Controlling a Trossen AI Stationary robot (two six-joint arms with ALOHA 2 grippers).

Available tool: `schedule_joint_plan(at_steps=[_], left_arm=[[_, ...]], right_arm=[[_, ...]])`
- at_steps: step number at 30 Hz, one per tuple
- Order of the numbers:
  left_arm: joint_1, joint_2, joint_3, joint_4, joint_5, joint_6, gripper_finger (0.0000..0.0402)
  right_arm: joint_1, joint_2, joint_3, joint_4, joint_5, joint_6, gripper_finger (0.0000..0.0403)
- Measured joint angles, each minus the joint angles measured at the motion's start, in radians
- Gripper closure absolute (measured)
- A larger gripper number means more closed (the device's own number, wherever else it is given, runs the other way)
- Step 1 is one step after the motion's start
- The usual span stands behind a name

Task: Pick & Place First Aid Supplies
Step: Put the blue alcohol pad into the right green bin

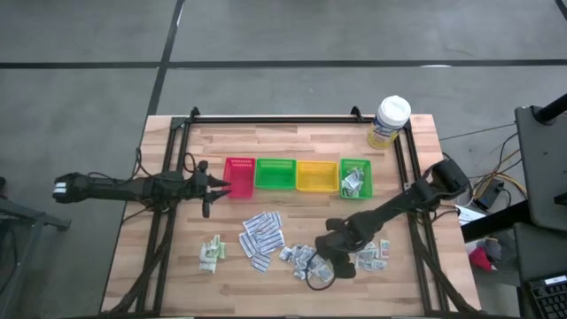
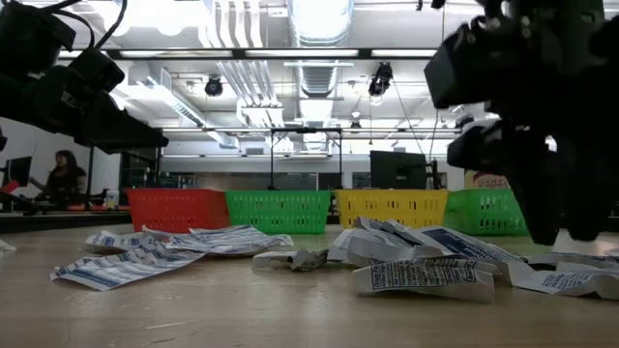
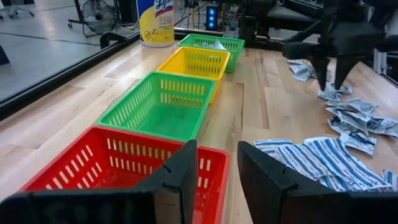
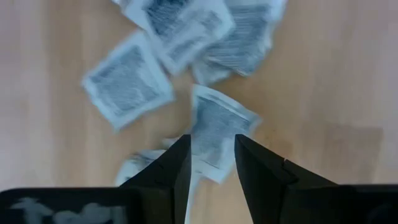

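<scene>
Small grey-white square packets (image 1: 306,260) lie in a loose pile on the wooden table, near its front edge. My right gripper (image 1: 323,266) points steeply down over this pile. It is open in the right wrist view (image 4: 211,168), its fingers either side of one square packet (image 4: 214,121) below them. Whether they touch it, I cannot tell. Long white printed strips (image 1: 261,237) lie left of the pile, pale green sachets (image 1: 211,253) farther left, and more packets (image 1: 372,255) to the right. My left gripper (image 3: 217,180) waits open at the red tray's (image 3: 118,168) left end.
Red (image 1: 239,177), green (image 1: 275,175), yellow (image 1: 316,175) and a second green tray (image 1: 356,170), this one holding a few packets, stand in a row across the table's middle. A white-lidded, yellow-labelled tub (image 1: 390,121) stands at the back right. Black rails (image 1: 168,221) run along the sides.
</scene>
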Motion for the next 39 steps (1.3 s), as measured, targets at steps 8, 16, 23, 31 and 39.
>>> schedule_joint_plan(at_steps=[8, 16, 23, 31, 39], left_arm=[[0.0, 0.0, 0.0, 0.0, 0.0, 0.0, 0.0289], [0.0, 0.0, 0.0, 0.0, 0.0, 0.0, 0.0289], [0.0, 0.0, 0.0, 0.001, 0.0, 0.0, 0.0289], [0.0, 0.0, 0.0, 0.001, 0.0, 0.0, 0.0289], [0.0, 0.0, 0.0, 0.002, 0.0, 0.0, 0.0289]], right_arm=[[-0.006, 0.003, 0.0, -0.029, 0.042, 0.001, 0.0287], [-0.005, 0.027, 0.0, -0.023, 0.074, 0.023, 0.0282], [-0.008, 0.054, 0.005, -0.03, 0.115, 0.019, 0.0297], [-0.009, 0.053, 0.004, -0.052, 0.138, 0.016, 0.0332], [-0.01, 0.054, 0.004, -0.066, 0.144, 0.007, 0.0378]])
